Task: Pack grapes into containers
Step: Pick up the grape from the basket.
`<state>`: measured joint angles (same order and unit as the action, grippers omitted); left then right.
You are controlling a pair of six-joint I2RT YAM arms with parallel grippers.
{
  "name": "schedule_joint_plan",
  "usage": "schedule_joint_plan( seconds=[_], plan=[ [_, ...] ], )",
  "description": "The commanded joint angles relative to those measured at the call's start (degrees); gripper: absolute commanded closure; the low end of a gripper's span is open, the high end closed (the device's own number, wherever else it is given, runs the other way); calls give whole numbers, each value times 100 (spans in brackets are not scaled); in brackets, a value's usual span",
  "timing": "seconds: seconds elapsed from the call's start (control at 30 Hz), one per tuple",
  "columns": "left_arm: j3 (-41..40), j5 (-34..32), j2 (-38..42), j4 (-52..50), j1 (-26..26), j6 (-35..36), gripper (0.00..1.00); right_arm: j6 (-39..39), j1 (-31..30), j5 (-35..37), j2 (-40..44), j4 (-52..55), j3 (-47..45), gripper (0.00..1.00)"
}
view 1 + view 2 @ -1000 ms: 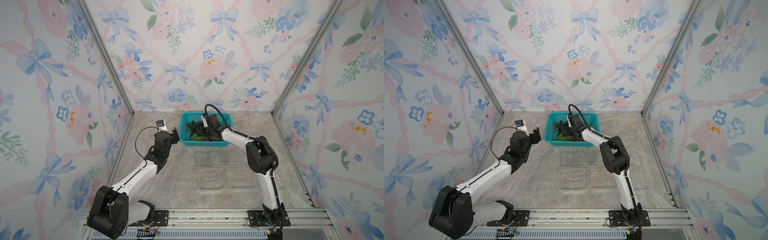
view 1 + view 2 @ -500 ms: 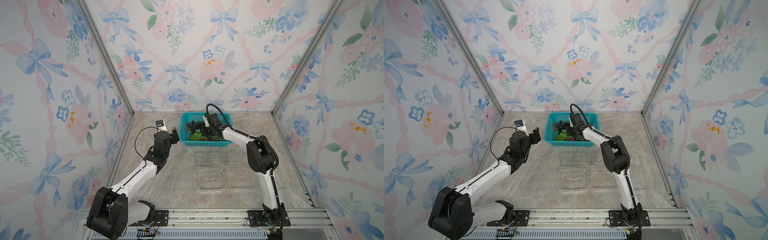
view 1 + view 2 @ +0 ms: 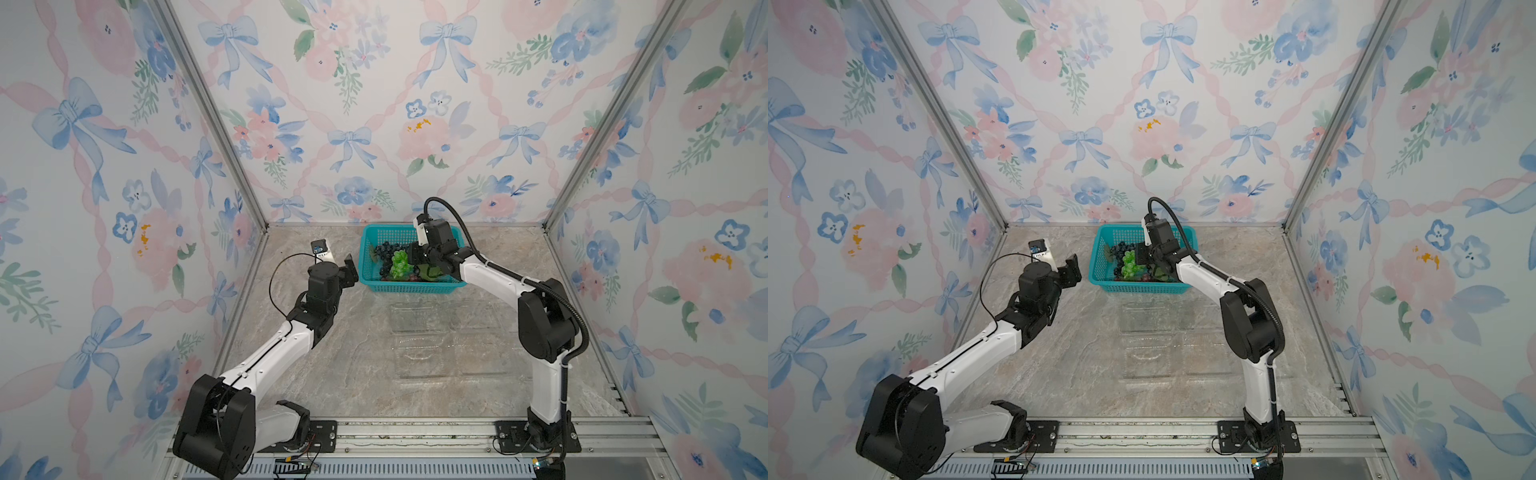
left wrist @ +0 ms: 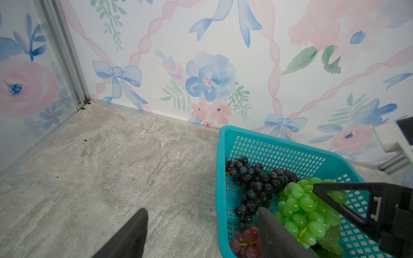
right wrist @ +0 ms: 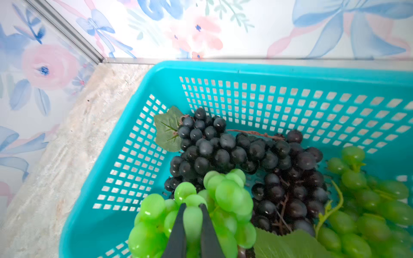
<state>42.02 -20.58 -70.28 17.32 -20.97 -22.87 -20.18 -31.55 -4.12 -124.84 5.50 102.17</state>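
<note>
The right tool (image 5: pixel 192 206) is pinched narrow on a single grape of the green bunch (image 5: pixel 225 196). The bunch sits above the dark bunch (image 5: pixel 212 147) inside the teal basket (image 3: pixel 415 287). So thin a hold on one berry looks liable to slip. I judge the lift should go slowly and straight up until the bunch clears the basket rim, then swing toward 6 o'clock, where the clear containers (image 3: pixel 419 322) lie, seemingly open, on the counter (image 3: pixel 332 374). The left tool (image 3: pixel 351 271), spread wide and empty, hovers at 9 o'clock of the basket, just beside its wall.
</note>
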Motion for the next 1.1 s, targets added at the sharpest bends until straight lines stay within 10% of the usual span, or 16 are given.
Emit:
schedule_joint_plan(
  seconds=[0.0,1.07],
  plan=[
    [167,35,115,-64,-22,-86,22,-3,30,-60,243,-231,-98,94],
    [179,372,258,-145,-24,-316,22,484,-589,465,3172,67,-2023,96]
  ],
)
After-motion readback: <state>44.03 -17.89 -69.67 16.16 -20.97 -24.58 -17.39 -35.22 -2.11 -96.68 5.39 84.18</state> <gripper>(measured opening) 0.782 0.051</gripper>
